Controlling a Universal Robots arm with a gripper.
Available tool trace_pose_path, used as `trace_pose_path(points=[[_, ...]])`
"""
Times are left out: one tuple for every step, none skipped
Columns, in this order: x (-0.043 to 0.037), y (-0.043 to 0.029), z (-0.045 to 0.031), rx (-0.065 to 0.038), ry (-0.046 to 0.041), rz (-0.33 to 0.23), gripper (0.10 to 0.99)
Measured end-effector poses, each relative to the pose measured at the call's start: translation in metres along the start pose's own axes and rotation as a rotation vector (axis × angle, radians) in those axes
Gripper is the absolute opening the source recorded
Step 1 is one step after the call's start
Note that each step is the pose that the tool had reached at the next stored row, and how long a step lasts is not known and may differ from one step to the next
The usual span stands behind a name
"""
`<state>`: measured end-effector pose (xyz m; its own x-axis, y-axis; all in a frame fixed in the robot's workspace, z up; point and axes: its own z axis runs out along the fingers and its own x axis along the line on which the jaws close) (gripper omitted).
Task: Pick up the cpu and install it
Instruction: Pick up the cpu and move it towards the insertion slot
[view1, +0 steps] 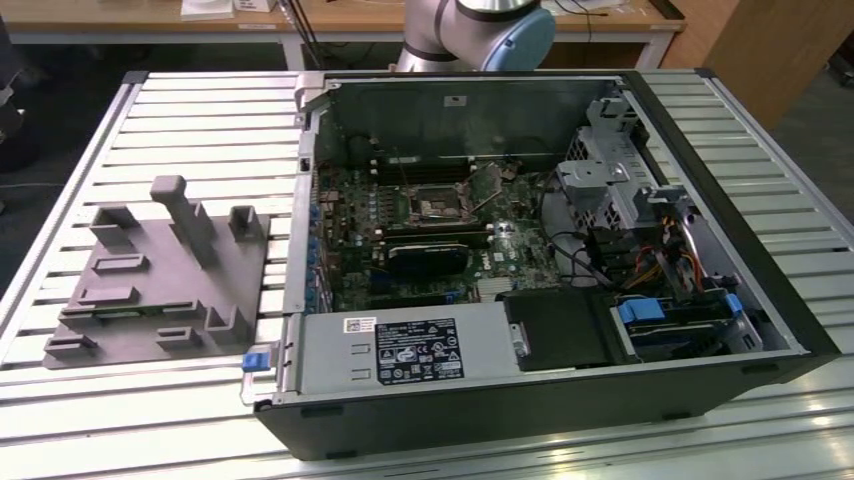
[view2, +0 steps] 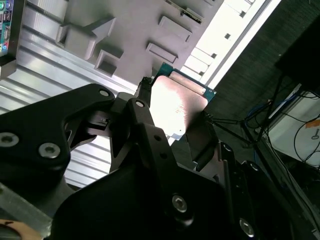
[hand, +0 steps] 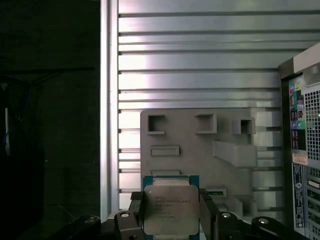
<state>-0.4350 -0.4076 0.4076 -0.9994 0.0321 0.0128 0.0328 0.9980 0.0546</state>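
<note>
In both wrist views the cpu (hand: 170, 210) is seen gripped by two opposite edges between the fingers (hand: 207, 212) of the hand (hand: 170, 220). The hand is closed only to the chip's width, and nothing else is held. The silvery top plate is turned toward the first wrist camera, with the green rim showing along one edge. Beyond the chip, and apart from it, the grey fixture plate (hand: 195, 150) is seen lying flat on the slatted metal counter (hand: 200, 60). In the exterior view this plate is placed at the exterior view's left of the open case (view1: 534, 425), just beside its wall. Inside the case, the power supply (view1: 400, 350) is set along the near side. The dark socket frame (view1: 438, 205) is found farther in, on the board. The arm (view1: 481, 30) is seen rising behind the case's far wall.
</note>
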Motion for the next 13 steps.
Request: trace_pose_path(points=[[-0.0016,0.0001,-0.0002,0.000,0.0000,0.000,0.533],[-0.0035,0.0001,-0.0004,0.000,0.0001,0.000,0.533],[-0.0052,0.0002,-0.0005,0.000,0.0000,0.000,0.533],[-0.0070,0.0002,-0.0006,0.000,0.0001,0.000,0.533],[-0.0087,0.0003,-0.0006,0.000,-0.0001,0.000,0.533],[-0.0106,0.0004,-0.0007,0.000,0.0000,0.000,0.533],[-0.0125,0.0004,-0.0008,0.000,0.0000,0.000,0.533],[-0.0145,0.0005,-0.0008,-0.001,0.0000,0.000,0.533],[-0.0164,0.0006,-0.0009,-0.001,0.0000,0.000,0.533],[-0.0183,0.0007,-0.0010,-0.001,0.0002,0.000,0.533],[-0.0200,0.0007,-0.0011,-0.001,0.0001,0.000,0.533],[-0.0218,0.0008,-0.0011,-0.001,0.0001,0.000,0.533],[-0.0237,0.0008,-0.0012,-0.001,0.0001,0.000,0.533]])
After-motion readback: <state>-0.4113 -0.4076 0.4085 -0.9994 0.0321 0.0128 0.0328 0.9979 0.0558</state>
